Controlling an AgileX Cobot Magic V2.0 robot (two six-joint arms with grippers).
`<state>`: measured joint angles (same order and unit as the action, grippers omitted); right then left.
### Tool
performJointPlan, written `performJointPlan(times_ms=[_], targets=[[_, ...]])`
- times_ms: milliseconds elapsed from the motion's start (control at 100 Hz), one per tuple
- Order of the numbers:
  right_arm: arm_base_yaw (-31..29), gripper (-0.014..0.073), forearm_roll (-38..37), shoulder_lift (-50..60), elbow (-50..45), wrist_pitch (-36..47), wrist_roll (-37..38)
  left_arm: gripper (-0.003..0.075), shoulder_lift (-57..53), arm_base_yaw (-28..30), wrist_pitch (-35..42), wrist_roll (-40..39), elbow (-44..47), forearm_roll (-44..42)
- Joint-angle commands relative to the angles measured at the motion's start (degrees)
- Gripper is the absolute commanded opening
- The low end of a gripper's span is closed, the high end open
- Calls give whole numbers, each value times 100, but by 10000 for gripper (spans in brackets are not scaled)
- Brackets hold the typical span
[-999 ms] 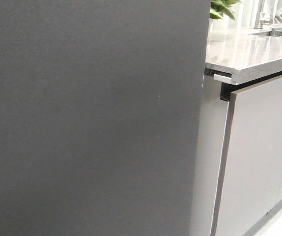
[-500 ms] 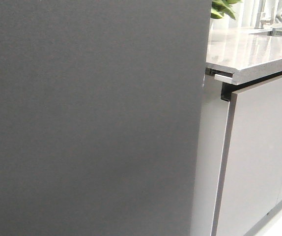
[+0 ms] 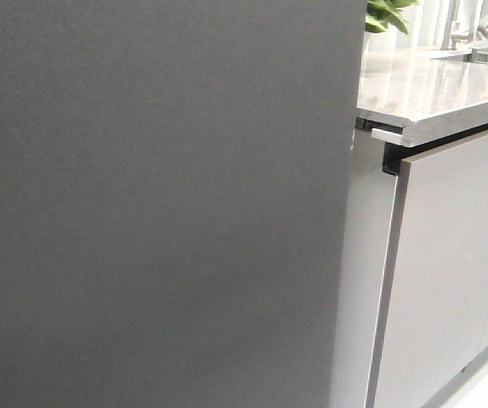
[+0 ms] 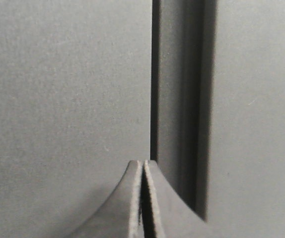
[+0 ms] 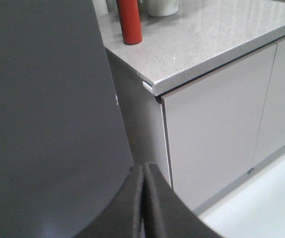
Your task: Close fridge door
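Note:
The fridge door (image 3: 159, 204) is a large flat matte dark grey panel that fills the left two thirds of the front view, its edge close to the pale cabinet side. No gripper shows in the front view. In the left wrist view my left gripper (image 4: 143, 163) is shut and empty, its tips right at the dark grey door panel (image 4: 68, 84), beside a narrow vertical gap (image 4: 182, 99). In the right wrist view my right gripper (image 5: 145, 168) is shut and empty, close to the outer edge of the fridge door (image 5: 48, 114). The door's white inner face is hidden.
A speckled grey countertop (image 3: 431, 93) with pale grey cabinet fronts (image 3: 448, 272) below stands to the right. A green plant (image 3: 388, 13) is at the back. A red bottle (image 5: 129, 21) and a white jar (image 5: 161, 7) stand on the counter. Light floor (image 5: 261, 198) lies lower right.
The dark door's edge has stayed in place against the counter over the last second; the view holds steady.

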<state>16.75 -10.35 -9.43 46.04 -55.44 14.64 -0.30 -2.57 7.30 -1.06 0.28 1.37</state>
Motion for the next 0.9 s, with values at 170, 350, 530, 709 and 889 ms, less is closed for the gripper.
performJointPlan(times_ms=[170,350,530,709,889], targets=[[-827,-44,-213,312,-859,2495,-15,-20,-117,-20,416,-29,201,35],[-1642,-44,-162,666,-2182,3849,-15,-20,-117,-20,416,-29,201,35],[-2212,-45,-45,797,-3407,4653,-15,-20,-117,-20,416,-29,201,35],[-2252,-45,-41,1105,-4356,5544,-15,-20,-117,-20,416,-29,201,35],[-2252,-45,-41,1120,-4819,5836,-15,-20,-117,-20,416,-29,201,35]])
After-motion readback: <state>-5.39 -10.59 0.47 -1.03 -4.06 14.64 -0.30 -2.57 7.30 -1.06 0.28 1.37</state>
